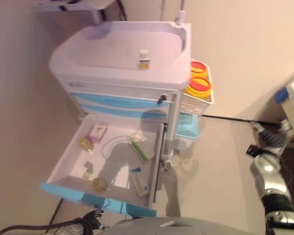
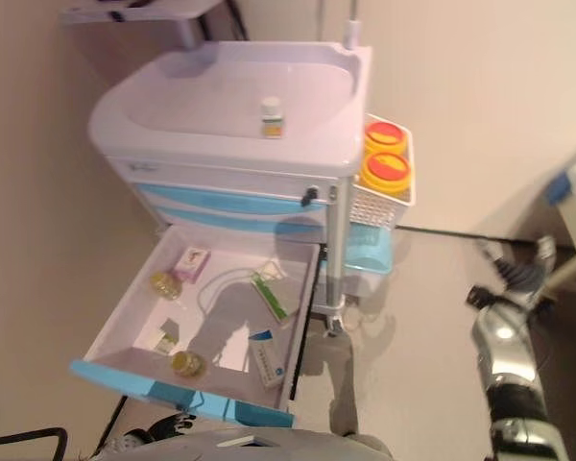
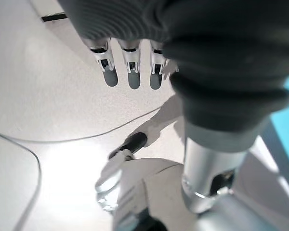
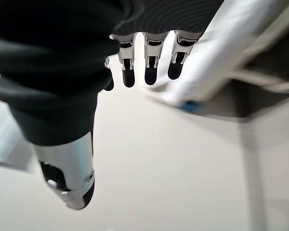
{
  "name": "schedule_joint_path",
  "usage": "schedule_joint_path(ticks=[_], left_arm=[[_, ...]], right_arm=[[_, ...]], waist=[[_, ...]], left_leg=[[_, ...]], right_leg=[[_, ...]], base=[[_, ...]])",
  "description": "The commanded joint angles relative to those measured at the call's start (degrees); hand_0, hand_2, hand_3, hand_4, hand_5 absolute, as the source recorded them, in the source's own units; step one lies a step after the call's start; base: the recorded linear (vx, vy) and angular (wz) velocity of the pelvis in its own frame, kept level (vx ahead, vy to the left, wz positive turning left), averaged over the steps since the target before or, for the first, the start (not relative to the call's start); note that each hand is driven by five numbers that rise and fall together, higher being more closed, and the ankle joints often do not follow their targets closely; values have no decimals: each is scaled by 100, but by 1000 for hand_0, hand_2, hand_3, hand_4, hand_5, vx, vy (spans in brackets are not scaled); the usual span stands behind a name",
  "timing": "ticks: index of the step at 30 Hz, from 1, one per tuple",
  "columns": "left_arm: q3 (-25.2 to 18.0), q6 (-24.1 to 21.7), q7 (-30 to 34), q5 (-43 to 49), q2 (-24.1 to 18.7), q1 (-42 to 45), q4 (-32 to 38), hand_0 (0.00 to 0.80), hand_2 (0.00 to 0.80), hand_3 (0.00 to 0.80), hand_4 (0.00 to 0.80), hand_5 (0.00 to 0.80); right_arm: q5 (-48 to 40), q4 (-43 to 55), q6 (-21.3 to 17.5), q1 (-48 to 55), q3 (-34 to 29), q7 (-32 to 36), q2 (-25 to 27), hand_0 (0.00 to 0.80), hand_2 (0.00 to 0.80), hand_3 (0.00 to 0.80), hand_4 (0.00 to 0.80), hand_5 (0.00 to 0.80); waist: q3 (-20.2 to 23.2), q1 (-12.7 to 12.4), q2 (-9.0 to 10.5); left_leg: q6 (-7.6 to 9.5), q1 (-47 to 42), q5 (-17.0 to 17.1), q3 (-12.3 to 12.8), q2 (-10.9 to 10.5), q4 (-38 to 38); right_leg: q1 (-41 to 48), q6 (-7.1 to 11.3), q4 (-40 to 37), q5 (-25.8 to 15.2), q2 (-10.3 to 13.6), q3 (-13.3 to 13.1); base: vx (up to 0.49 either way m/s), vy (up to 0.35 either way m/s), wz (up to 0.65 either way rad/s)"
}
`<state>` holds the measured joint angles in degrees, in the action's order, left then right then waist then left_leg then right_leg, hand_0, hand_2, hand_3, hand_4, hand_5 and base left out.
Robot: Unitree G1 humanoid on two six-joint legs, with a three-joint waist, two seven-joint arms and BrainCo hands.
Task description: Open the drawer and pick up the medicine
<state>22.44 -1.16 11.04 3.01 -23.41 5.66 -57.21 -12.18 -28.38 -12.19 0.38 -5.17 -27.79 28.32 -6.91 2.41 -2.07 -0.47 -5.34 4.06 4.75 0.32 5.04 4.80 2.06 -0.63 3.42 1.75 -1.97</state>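
Note:
The cart's [image 1: 112, 73] third drawer [image 1: 63, 164] down stands pulled out, its blue front [image 1: 88, 198] toward me. Inside lie a pink-white box [image 1: 97, 133], a green-white box [image 1: 138, 150], a blue-white box [image 1: 138, 182], two amber bottles [image 1: 85, 143] [image 1: 99, 184] and a small packet [image 1: 87, 170]. A white-capped medicine bottle [image 1: 144, 59] stands upright on the cart top. My left hand [image 1: 92, 217] hangs below the drawer front, its fingers [image 3: 130, 72] straight and empty. My right hand [image 1: 265, 139] is far to the right over the floor, with straight, empty fingers [image 4: 151, 67].
A white side basket [image 1: 196, 103] on the cart's right holds two yellow containers with red lids [image 1: 199, 85]; a blue bin [image 1: 188, 128] hangs below it. White furniture with a blue part [image 1: 284, 93] stands at the right edge. A grey stand [image 1: 73, 5] is behind the cart.

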Motion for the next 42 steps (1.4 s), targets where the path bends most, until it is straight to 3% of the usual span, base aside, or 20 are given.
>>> schedule_joint_path(ticks=[1,6,12,18,22,27,29,32,35,39,42], left_arm=[[291,-112,31,194,-103,-580,148,0,0,0,0,0],[486,40,-233,88,-480,-1170,880,0,0,0,0,0],[286,188,-362,-230,-1071,-1704,1686,0,0,0,0,0],[-174,528,-128,-903,-1823,-2390,2270,0,0,0,0,0],[-403,918,-134,-1459,-2386,-3366,2126,0,0,0,0,0],[-409,1178,-457,-1798,-3101,-4811,1188,0,0,0,0,0],[-419,1166,-704,-1975,-3412,-5361,772,0,0,0,0,0],[-444,776,-1529,-2053,-3685,-6172,36,0,0,0,0,0],[-424,411,-2495,-1914,-3678,-6706,-225,0,0,0,0,0],[-547,253,-2693,-1925,-3451,-6520,87,0,0,0,0,0],[-759,117,-2297,-2079,-3218,-5996,341,0,0,0,0,0]], right_arm=[[185,-261,-483,-442,210,288,159,0,0,0,0,0],[367,-1022,-655,-620,915,410,-9,0,0,0,0,0],[318,-1571,-742,-652,1352,844,-95,0,0,0,0,0],[494,-1399,-563,-657,1657,1100,95,0,0,0,0,0],[570,-1134,-400,-713,1860,1172,219,0,0,0,0,0],[703,-923,-362,-675,2007,1262,385,0,0,0,0,0],[769,-852,-311,-649,2068,1274,429,0,0,0,0,0],[871,-882,-352,-620,2164,1289,446,0,0,0,0,0],[866,-1033,-487,-621,2271,1320,399,0,0,0,0,0],[877,-1119,-495,-636,2365,1333,281,0,0,0,0,0],[964,-1139,-480,-604,2368,1330,170,0,0,0,0,0]], waist=[[-393,29,216],[-1062,108,173],[-1632,197,87],[-1993,330,2],[-2158,486,29],[-2251,768,90],[-2260,857,112],[-2245,970,149],[-2181,998,208],[-2095,899,239],[-2021,809,228]], left_leg=[[202,347,-960,105,-172,-699],[242,1124,-922,180,-186,-1057],[283,2101,-1009,245,-290,-2045],[336,2741,-1219,427,-382,-2818],[402,3153,-1374,565,-439,-3265],[452,3547,-1573,728,-414,-3738],[458,3607,-1652,771,-397,-3865],[454,3622,-1758,824,-368,-3986],[422,3603,-1830,857,-341,-4013],[399,3465,-1833,814,-373,-3877],[408,3275,-1814,745,-420,-3700]], right_leg=[[-684,366,292,-250,108,162],[-1381,318,449,-373,80,149],[-2150,206,955,-437,124,140],[-2758,150,1413,-422,188,74],[-3213,181,1739,-410,184,-106],[-3637,190,1995,-439,131,-305],[-3724,198,2066,-440,107,-377],[-3787,207,2107,-442,87,-464],[-3771,213,2088,-423,91,-520],[-3674,240,2044,-397,100,-496],[-3539,266,1992,-366,101,-484]], base=[[-320,-29,-52],[-301,-7,-39],[-113,61,-26],[0,141,-22],[29,160,-19],[43,171,-13],[58,163,-22],[52,138,-23],[34,49,-15],[29,-21,-2],[25,-27,8]])
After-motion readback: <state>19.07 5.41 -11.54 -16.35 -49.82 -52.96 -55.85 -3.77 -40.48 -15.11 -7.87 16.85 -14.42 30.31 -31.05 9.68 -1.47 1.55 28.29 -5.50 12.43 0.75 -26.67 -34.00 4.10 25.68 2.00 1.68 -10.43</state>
